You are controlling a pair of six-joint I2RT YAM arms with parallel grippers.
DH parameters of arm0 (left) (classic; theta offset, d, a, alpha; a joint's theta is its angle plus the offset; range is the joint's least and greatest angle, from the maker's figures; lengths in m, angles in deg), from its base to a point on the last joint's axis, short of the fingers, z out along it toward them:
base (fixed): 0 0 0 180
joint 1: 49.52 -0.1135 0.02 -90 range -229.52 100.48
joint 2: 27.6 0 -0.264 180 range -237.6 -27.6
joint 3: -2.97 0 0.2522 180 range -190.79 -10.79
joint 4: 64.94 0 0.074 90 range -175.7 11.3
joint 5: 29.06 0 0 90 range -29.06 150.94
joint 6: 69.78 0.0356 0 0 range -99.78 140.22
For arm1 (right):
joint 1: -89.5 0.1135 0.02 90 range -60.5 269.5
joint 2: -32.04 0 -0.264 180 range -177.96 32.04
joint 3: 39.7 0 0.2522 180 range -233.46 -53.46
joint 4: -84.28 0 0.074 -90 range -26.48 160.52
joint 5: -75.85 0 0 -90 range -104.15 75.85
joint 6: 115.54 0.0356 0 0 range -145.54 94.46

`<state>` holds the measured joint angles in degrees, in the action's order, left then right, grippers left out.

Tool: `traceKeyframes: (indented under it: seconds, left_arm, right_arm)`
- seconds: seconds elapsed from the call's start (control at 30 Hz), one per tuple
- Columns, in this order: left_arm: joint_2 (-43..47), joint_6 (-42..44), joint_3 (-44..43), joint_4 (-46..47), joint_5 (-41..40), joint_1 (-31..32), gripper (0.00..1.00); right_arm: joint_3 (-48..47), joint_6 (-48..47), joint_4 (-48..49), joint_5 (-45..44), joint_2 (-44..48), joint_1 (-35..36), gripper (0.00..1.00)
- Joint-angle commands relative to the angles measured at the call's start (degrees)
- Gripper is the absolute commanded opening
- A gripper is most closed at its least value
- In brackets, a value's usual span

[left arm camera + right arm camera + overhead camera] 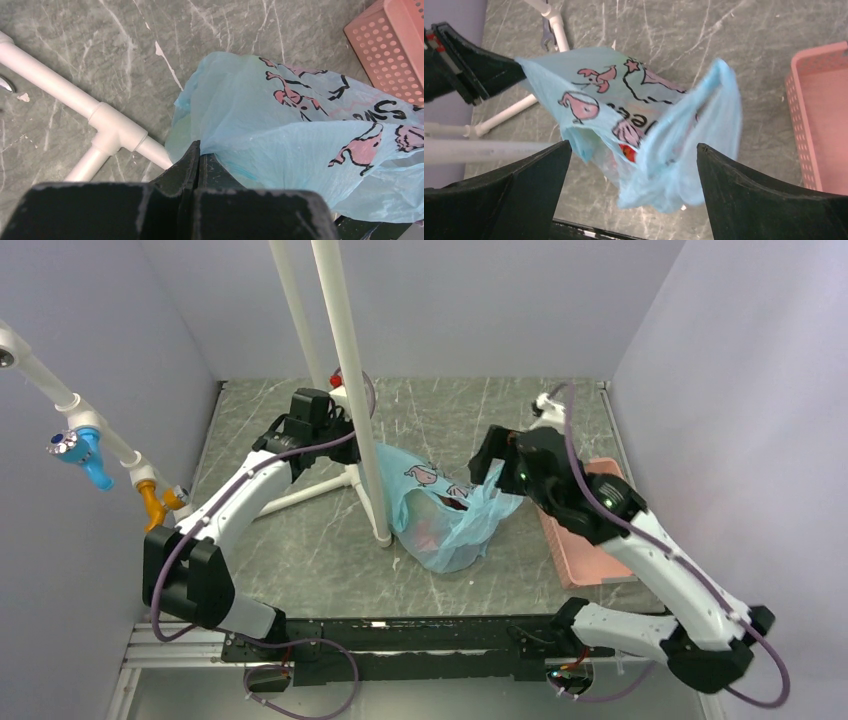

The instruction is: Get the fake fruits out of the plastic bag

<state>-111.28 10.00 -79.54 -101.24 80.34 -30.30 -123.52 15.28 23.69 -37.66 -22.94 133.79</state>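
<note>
here the plastic bag (445, 525) stands near the middle of the grey marbled table (300, 560), between the two arms, with the pink perforated tray (585, 550) just beside it on the right. the left gripper (199, 150) is closed tight on a fold of the bag's rim, and the film runs taut from its tips. this looks like an anchor grip: it holds one side of the mouth up and fixed so that the other arm can work. the right gripper (634, 146) has its jaws spread wide and holds nothing. one loop handle (719, 120) hangs free between them, blurred in the wrist view, and it seems to touch neither jaw.

the fake fruits (626, 151) are inside the bag. only a small red piece shows at the mouth, and the other kinds cannot be made out. by this the task seems to be near its beginning. probably the wide jaws are meant either to take the free side of the mouth and pull it open, or to go down for the red piece. the thin film is the risk: it can be pinched together with a fruit and lift the whole bag. the white pipe stand (107, 125) is just beside the bag on the left and narrows the room there.
</note>
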Motion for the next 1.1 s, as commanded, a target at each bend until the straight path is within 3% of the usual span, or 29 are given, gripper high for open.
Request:
traceKeyframes:
  seconds: [0.0,0.23,0.3,0.37,0.43,0.67,0.77,0.87,0.93,0.97,1.0,1.07]
  left_arm:
    - [3.74,1.50,0.26,2.57,-2.52,0.93,0.00]
    - [3.35,1.40,-0.01,2.12,-2.93,2.27,0.00]
    - [3.22,1.49,-0.04,2.07,-2.67,2.55,0.00]
    - [2.94,1.68,-0.35,1.67,-2.92,2.70,0.00]
    - [2.83,1.82,-0.55,1.38,-3.30,2.75,0.00]
    - [2.41,1.55,-0.55,1.74,-1.50,2.75,0.00]
    - [2.09,2.17,-0.94,1.32,-0.35,2.75,0.00]
    - [1.62,3.04,-1.79,0.71,1.52,2.68,0.01]
    - [1.59,3.33,-2.00,0.49,2.47,2.66,0.10]
    - [1.71,3.36,-2.11,0.34,2.62,2.52,0.18]
    - [2.01,3.36,-2.08,0.13,2.26,2.34,0.27]
    - [2.92,3.51,-1.70,0.36,1.78,1.87,0.43]
  right_arm:
    - [-7.77,-0.15,-9.63,-1.45,-8.36,1.44,0.99]
    - [-15.44,7.32,-17.50,-18.62,-17.87,7.40,0.99]
    - [-13.69,8.98,-15.98,-19.18,-17.45,8.18,0.97]
    - [-8.92,10.10,-11.90,-16.92,-15.60,8.87,0.84]
    - [-3.84,12.18,-7.47,-15.59,-13.04,8.96,0.78]
    - [2.16,12.73,-0.57,-19.06,-13.57,8.59,0.75]
    - [3.73,10.10,3.93,-20.41,-13.24,8.54,0.63]
    - [8.61,2.05,16.25,-17.38,-9.91,8.15,0.47]
    - [11.78,-0.88,22.06,-15.55,-7.86,7.61,0.22]
    - [12.71,-1.54,24.66,-15.55,-6.97,7.46,0.08]
    - [14.00,-1.34,26.31,-15.45,-6.34,7.09,0.00]
    - [15.22,-3.06,29.51,-14.18,-5.54,6.31,0.00]
